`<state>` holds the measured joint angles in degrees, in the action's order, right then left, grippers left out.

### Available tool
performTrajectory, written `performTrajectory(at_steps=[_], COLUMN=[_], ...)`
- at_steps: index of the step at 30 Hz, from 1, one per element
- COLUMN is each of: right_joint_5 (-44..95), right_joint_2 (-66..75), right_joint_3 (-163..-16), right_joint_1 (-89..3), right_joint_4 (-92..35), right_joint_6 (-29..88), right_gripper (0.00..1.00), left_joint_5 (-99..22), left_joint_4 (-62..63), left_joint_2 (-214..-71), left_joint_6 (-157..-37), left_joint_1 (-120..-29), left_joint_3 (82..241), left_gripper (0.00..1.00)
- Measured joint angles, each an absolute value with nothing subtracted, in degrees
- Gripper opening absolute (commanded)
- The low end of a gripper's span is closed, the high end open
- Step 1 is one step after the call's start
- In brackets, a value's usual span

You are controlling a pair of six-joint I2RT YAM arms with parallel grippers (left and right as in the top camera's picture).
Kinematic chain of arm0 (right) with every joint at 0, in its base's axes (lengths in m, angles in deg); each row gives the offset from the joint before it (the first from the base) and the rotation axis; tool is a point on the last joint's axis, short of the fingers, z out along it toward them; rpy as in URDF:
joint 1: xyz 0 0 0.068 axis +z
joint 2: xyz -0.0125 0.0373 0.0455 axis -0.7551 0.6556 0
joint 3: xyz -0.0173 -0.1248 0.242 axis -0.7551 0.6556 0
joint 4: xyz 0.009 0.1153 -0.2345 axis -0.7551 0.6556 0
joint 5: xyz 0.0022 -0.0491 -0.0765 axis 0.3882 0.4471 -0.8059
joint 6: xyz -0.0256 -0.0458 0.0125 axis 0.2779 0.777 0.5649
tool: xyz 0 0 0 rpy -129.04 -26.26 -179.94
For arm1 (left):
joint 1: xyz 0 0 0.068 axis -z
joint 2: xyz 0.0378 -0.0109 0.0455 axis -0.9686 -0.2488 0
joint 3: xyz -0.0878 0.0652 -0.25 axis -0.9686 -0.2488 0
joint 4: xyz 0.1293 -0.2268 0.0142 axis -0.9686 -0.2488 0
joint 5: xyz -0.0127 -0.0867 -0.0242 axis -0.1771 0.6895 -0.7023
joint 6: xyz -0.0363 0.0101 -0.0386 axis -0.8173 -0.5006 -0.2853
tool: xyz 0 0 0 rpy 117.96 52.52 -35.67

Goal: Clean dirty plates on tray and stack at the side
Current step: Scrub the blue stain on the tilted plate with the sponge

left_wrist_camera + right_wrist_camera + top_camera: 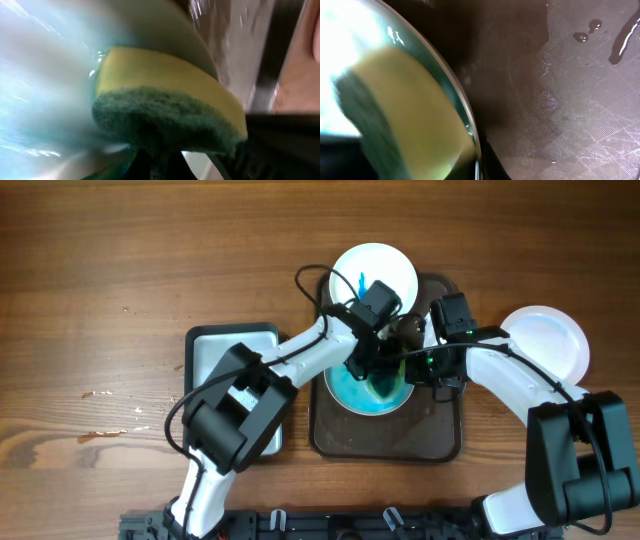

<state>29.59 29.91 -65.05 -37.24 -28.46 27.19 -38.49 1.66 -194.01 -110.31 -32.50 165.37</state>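
- Presently we have the left fingers clamped on the sponge. Its yellow face is turned toward the blue-smeared plate, which lies directly beneath them in the brown tray.
- Our right fingers sit at that plate's rim, close beside the left fingers. They are closed on the rim.
- The relation that matters: the sponge's long axis runs crosswise to the left fingers, flat along the plate. Blue film spreads past them on both sides, so we judge the scrub unfinished.
- A second plate, marked with a blue streak, lies beyond both sets of fingers at the tray's far end, and the left fingers are nearer to it.
- A clean plate rests on the desk outboard of the right fingers, so we judge that arm better placed for stacking.
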Motion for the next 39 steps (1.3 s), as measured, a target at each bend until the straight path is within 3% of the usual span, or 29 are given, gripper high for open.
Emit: performTrajectory(at_steps=[9, 21, 31, 39], right_joint_5=[29.9, 31.5, 31.0, 30.2], right_joint_2=[29.9, 30.1, 30.1, 30.1], right_joint_3=[-65.1, -65.1, -65.1, -65.2], right_joint_1=[-37.2, -36.5, -36.7, -37.6], right_joint_4=[-28.4, -28.6, -29.4, -28.8], right_joint_6=[27.2, 27.2, 27.1, 25.9], right_gripper=[0.05, 0.04, 0.04, 0.04], left_joint_5=[-37.5, -61.7, -70.1, -59.5], left_joint_4=[-9.8, -19.6, -14.2, -0.6], left_joint_2=[-194.3, -191.0, -190.6, -191.2], left_joint_6=[-110.3, -112.4, -114.2, -113.7], left_joint_1=[-33.4, -36.1, -35.9, -36.4], left_joint_3=[166.6, 166.8, 166.1, 164.8], left_gripper=[0.04, 0.04, 0.04, 0.04])
